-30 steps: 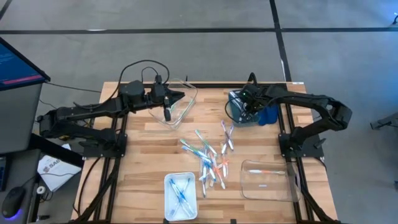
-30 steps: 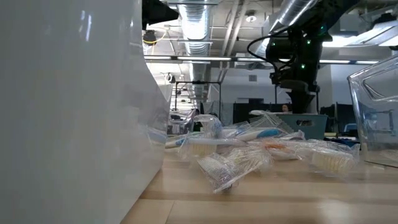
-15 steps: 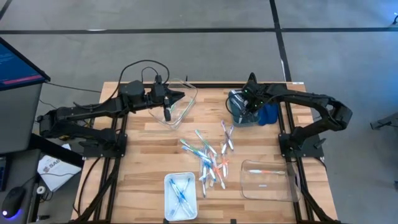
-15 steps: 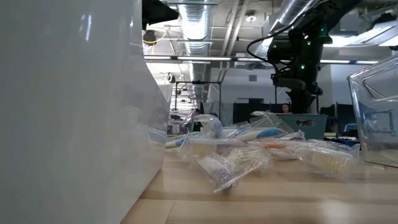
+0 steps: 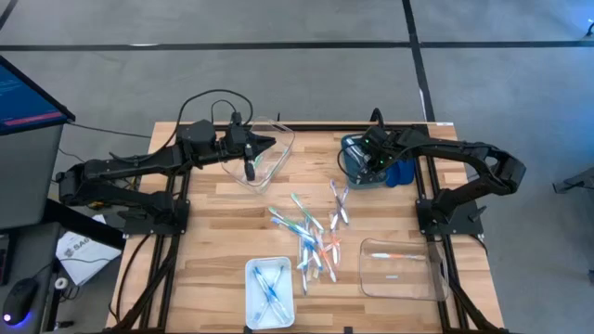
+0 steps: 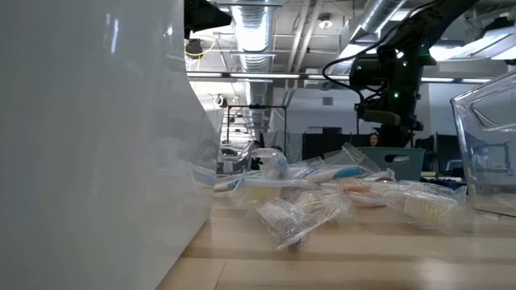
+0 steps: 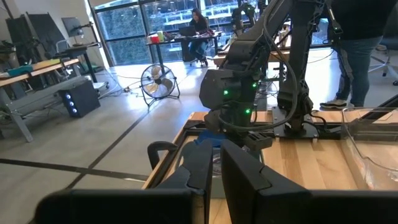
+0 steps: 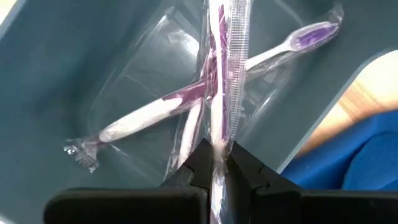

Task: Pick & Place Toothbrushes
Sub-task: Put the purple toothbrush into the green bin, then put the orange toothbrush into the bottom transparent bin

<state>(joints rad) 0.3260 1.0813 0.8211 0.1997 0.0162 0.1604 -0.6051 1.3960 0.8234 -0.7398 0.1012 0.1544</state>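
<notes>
- my right claw is clamped on a wrapped toothbrush, held over the grey-blue bin so it drops beside the purple one.
- my left claw waits closed and empty over the clear tub, well apart from that bin.

Probably a robotics lab: exposed ceiling ducts, workbenches, floor fan.

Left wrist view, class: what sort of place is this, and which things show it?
Probably a robotics lab or workshop: long workbenches, a floor fan, a person at a desk, and exposed ceiling ducts in the low view.

Grey floor with dark lines, wide windows, floor fan — ceiling ducts
</notes>
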